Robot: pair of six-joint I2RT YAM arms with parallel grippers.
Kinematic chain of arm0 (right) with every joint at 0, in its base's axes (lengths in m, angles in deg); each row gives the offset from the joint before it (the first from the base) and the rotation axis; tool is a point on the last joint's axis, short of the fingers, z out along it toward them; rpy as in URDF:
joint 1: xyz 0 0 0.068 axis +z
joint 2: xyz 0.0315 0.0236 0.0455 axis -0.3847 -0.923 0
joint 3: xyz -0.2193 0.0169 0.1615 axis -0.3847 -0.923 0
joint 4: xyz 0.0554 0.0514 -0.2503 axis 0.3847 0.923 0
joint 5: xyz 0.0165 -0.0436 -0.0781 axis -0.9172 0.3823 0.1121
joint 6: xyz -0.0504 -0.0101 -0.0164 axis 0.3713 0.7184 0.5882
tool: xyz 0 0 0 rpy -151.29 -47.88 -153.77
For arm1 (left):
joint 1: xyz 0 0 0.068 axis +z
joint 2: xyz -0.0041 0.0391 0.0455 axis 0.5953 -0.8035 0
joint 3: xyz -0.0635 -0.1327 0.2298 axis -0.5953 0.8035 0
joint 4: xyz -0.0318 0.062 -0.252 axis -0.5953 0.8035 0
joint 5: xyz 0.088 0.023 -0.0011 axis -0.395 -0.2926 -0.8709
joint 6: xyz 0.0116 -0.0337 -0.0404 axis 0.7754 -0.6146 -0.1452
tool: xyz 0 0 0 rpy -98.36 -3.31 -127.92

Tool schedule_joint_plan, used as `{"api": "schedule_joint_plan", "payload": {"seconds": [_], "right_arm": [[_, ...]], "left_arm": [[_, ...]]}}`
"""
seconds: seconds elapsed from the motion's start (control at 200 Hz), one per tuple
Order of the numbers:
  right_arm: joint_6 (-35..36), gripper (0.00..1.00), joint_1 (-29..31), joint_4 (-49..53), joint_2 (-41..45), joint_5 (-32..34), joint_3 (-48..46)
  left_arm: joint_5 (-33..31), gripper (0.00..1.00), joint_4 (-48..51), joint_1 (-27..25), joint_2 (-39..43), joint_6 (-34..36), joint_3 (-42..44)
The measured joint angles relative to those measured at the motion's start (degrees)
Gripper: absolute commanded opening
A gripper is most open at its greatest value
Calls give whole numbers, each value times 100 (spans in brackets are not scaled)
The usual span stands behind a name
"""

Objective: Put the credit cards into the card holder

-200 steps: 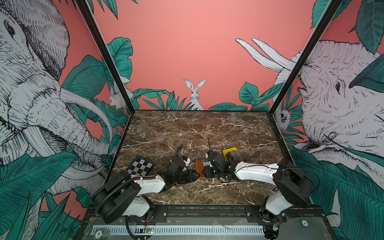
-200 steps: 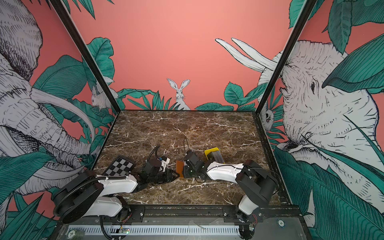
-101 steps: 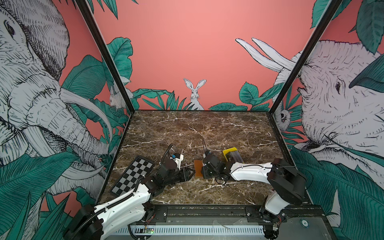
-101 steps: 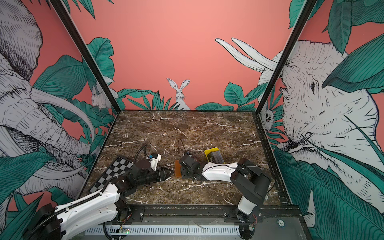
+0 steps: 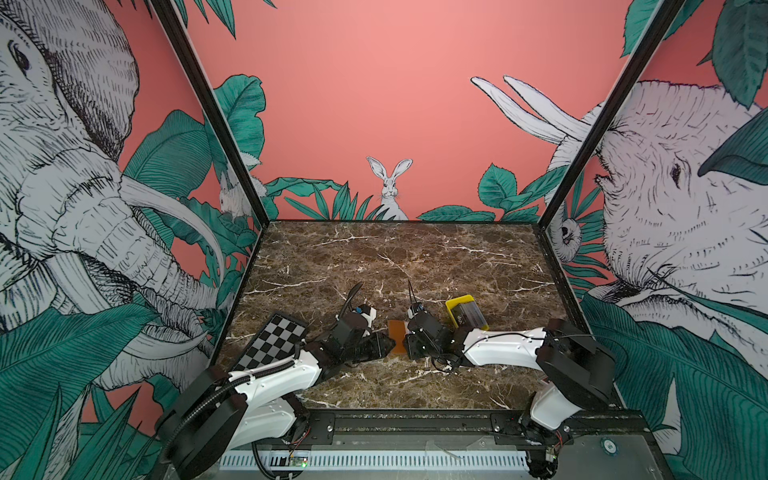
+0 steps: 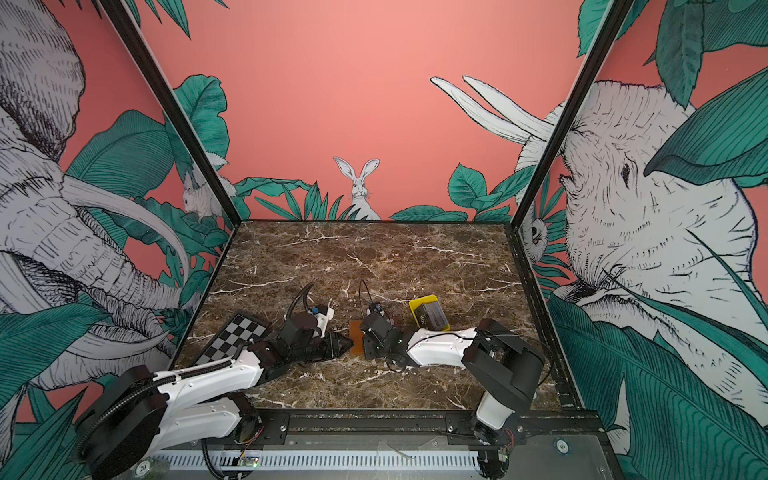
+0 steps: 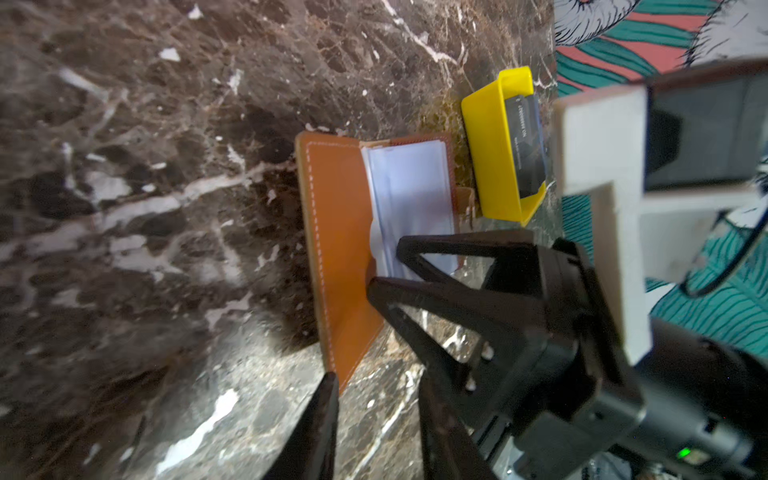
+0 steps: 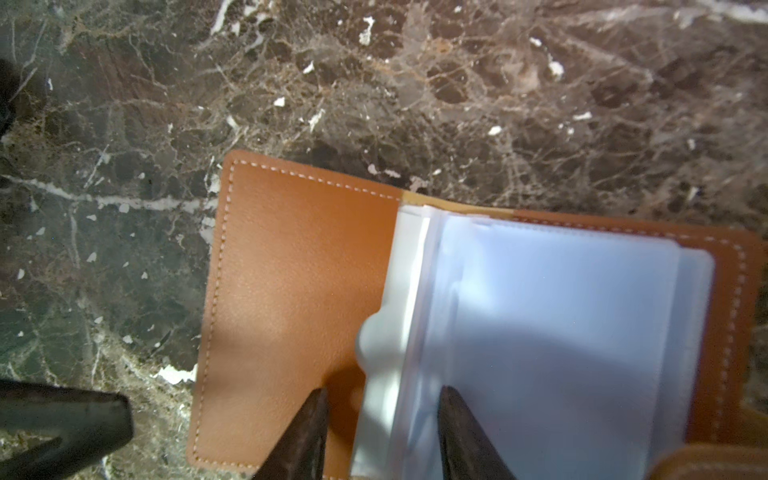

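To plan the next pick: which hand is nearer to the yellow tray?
Right. The right hand is over the open wallet, beside the tray; the left hand is at the wallet's edge away from the tray.

Both top views are brightly and evenly lit from above — only soft shadows are cast on the worktop [image 5: 415, 257] beneath the arms [image 5: 274, 374], and the frame posts [image 5: 208, 112] are splayed by wide-angle distortion. The wrist views are dimmer and smeared by blur; pale glare is thrown off the sleeves [image 8: 561, 332] of the card holder [image 8: 291, 291].
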Motion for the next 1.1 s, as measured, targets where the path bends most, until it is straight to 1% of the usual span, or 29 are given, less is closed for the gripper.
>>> {"api": "schedule_joint_plan", "payload": {"seconds": [0.065,0.165,0.28,0.535,0.68,0.805,0.9,1.005,1.095], "right_arm": [[0,43,4,-37,9,2,-22],[0,42,11,-109,20,13,-66],[2,42,11,-179,26,11,-98],[-4,41,15,-444,125,-103,-291],[-7,41,26,-509,380,-260,-525],[-35,41,39,-474,859,-293,-820],[-31,41,4,-393,1180,-315,-859],[-20,41,-149,-341,1419,-442,-822],[-13,39,-468,-352,1491,-632,-804]], "left_arm": [[9,25,-44,0,-131,48,-157],[-2,24,-136,15,-271,111,-313],[0,20,-162,42,-507,173,-496],[-2,12,-750,44,-1510,98,-538],[-101,12,-940,44,-1716,101,-538],[-133,12,-1047,46,-1786,107,-538],[-144,12,-1145,46,-1829,107,-503],[-142,13,-1226,44,-1862,116,-444],[-122,13,-1318,44,-1919,131,-422]]}}
